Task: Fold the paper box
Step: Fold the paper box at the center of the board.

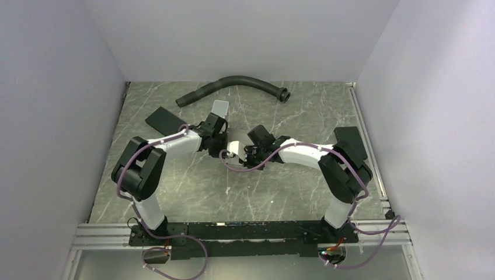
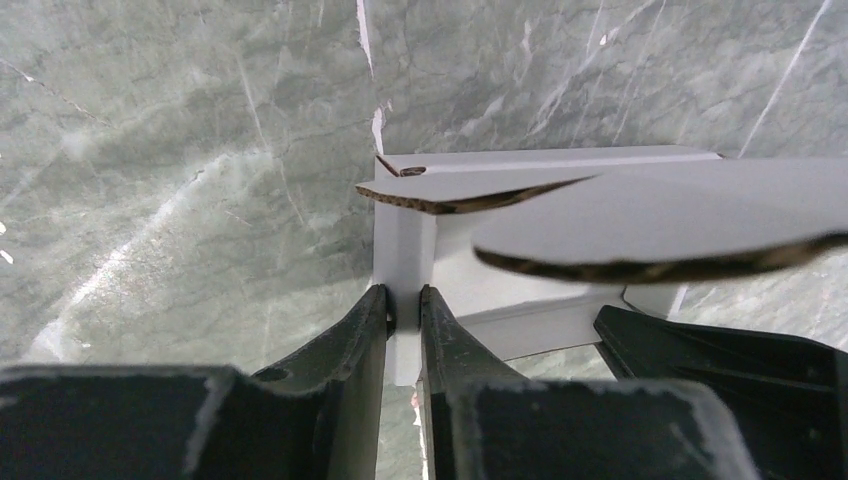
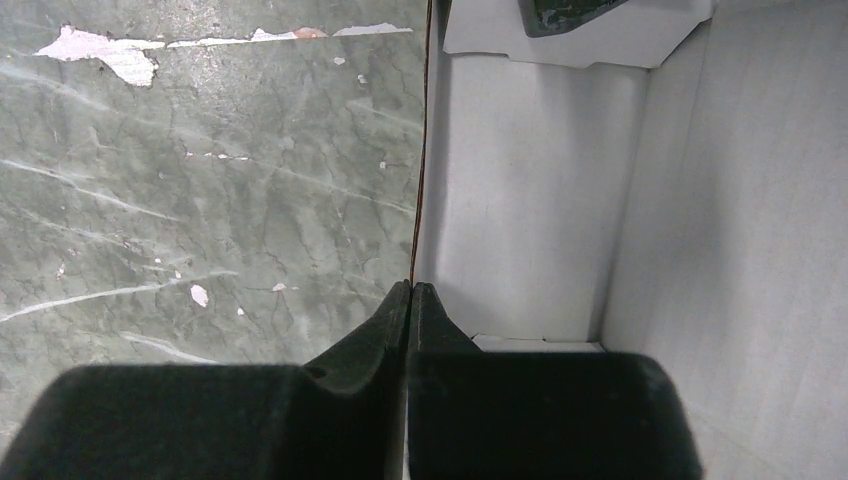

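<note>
Evidently the paper box (image 3: 530,200) sits at the table (image 1: 192,192) centre. The left gripper (image 2: 404,300) clamps a corner panel and the right gripper (image 3: 411,290) pinches a side wall, probably to hold the walls upright.

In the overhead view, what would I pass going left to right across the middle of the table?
Black flat pad → light grey tile → paper box → right arm.
</note>
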Controlling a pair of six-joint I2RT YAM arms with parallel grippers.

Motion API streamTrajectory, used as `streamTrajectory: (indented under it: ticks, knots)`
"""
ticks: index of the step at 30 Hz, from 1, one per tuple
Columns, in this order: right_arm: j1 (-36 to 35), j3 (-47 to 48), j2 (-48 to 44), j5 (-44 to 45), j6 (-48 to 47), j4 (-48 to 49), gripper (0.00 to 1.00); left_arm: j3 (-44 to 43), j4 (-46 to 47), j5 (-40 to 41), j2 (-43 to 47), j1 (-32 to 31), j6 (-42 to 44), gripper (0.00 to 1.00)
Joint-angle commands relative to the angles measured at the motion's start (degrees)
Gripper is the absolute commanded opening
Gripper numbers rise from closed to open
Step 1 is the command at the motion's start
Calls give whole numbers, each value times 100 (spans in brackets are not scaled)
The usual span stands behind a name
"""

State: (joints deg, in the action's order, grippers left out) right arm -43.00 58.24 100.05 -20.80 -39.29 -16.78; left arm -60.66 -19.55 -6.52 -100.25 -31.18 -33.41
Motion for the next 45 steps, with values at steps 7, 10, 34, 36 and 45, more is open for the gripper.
streamTrajectory:
  ticks: [7,10,34,36,45]
  knots:
    - [-253,65,62,-135,114,314,0,-130,-234,843,-486,-283,55,21]
    - [-264,57,54,-127,121,315,0,-134,-207,899,-556,-310,45,19]
    - [-280,47,28,-117,165,343,0,-175,-285,1528,-646,-596,89,18]
    - [-282,55,32,-113,167,334,0,-173,-235,1461,-632,-592,90,21]
    - [-284,56,28,-125,167,333,0,7,31,1193,-525,-495,28,26]
